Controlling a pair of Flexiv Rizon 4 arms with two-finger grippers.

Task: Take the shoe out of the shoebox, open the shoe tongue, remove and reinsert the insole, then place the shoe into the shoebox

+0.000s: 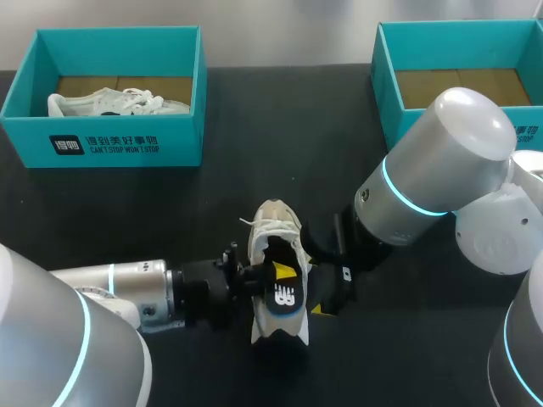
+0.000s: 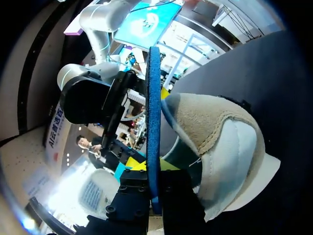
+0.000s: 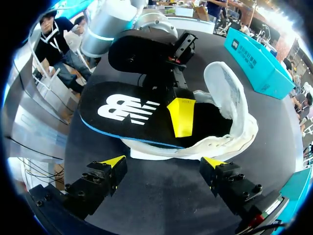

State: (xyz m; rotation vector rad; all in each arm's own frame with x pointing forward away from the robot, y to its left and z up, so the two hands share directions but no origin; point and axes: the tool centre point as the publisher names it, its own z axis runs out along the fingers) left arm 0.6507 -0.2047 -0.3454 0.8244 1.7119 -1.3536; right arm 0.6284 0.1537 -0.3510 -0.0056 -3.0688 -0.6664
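Teal shoeboxes (image 1: 114,146) (image 1: 389,80), two — white shoes (image 1: 127,103) (image 1: 273,222), two — black insole (image 1: 285,297), one.

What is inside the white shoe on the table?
A black insole, partly in, its heel end sticking out, gripped by the left pincer. Its front end is hidden inside the shoe, under the upper.

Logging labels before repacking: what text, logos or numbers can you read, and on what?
Insole: one large white brand logo, not read off.
Left shoebox front: white logo square and a line of brand print, not read off.
Right shoebox front: print mostly hidden behind my right arm.
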